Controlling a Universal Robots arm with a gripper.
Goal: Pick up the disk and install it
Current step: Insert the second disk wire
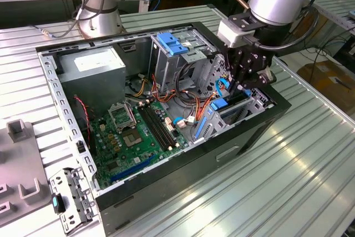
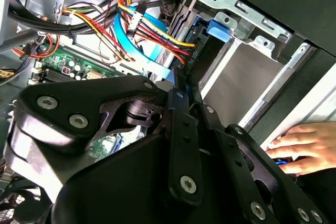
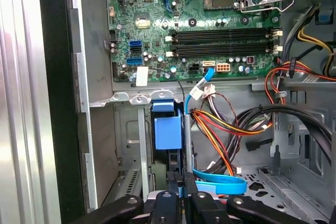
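Blue plastic is the best guide here. In the first wrist view a blue rail end marks the disk (image 3: 168, 132), which stands on its edge in the narrow drive bay (image 3: 134, 145) at the front corner of the open computer case (image 1: 166, 184). In the exterior view the same blue part of the disk (image 1: 221, 104) shows low in that corner, directly under the gripper (image 1: 247, 84).

The gripper (image 3: 181, 195) has its jaws drawn close together with a thin blue strip between them. I take them to be clenched on the upper edge of the disk, but the contact itself is partly hidden by the black linkage, so this is a judgement.

In the second wrist view a person's hand (image 2: 299, 148) is outside the case, by the table and apart from the gripper (image 2: 178, 103).

The picking up seems finished, and the step in hand is the installing: the disk is partly inside the bay and looks not fully seated.

Seating it calls for a straight push along the bay walls, with the rails kept parallel to the metal guides. The bundle of coloured cables (image 3: 226, 129) and the blue flat cable (image 3: 220, 184) lie just beside the bay and could catch.
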